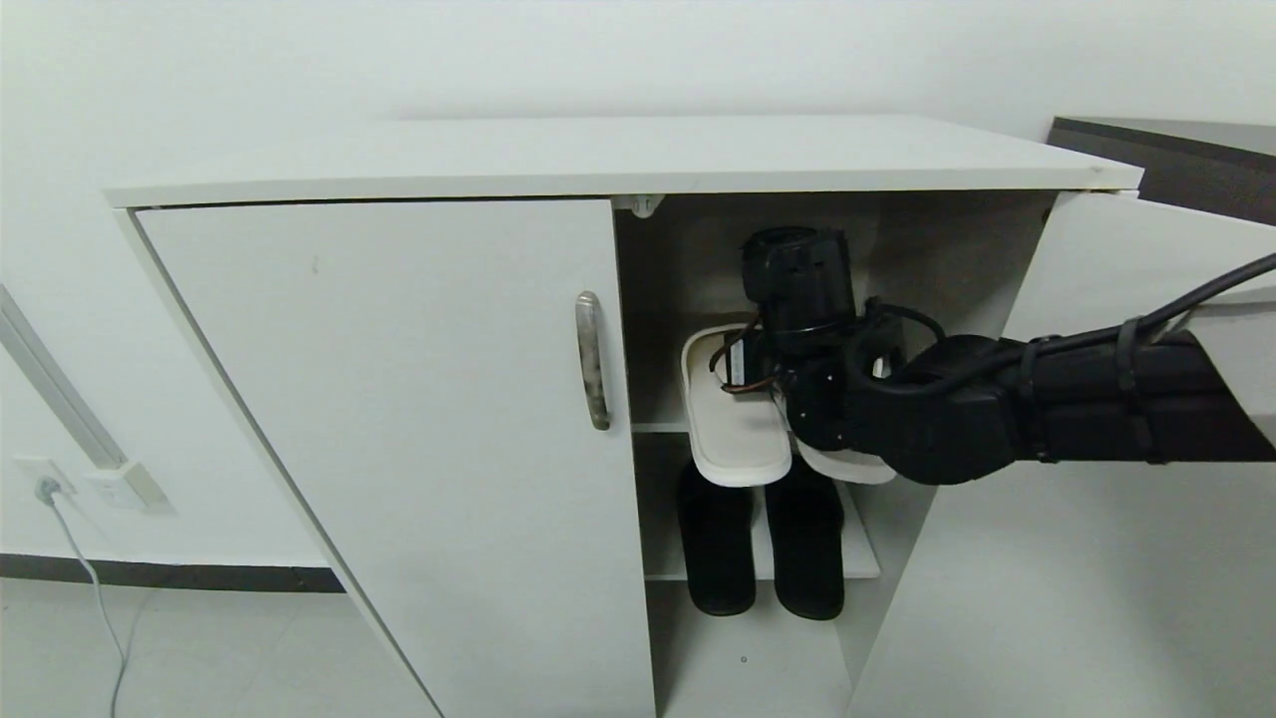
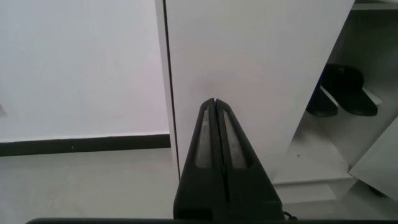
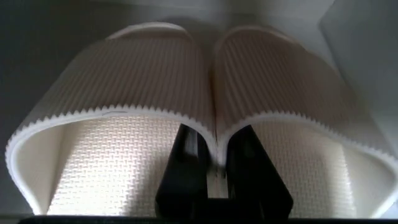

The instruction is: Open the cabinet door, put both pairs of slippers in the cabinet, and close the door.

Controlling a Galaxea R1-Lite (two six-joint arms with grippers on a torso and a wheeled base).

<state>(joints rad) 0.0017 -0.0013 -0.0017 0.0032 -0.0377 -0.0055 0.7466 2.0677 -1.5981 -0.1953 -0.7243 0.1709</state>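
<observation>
The white laminate two-door cabinet has its right door swung open and its left door, with a curved metal handle, shut. On the upper shelf lies the pair of cream ribbed foam slippers, side by side, long axes running front to back, toes pointing inward and heels overhanging the shelf edge. The right gripper pinches their adjoining inner walls together. The pair of black slippers lies lengthways on the lower shelf, overhanging its front. The left gripper is before the shut door, fingers pressed together, empty.
</observation>
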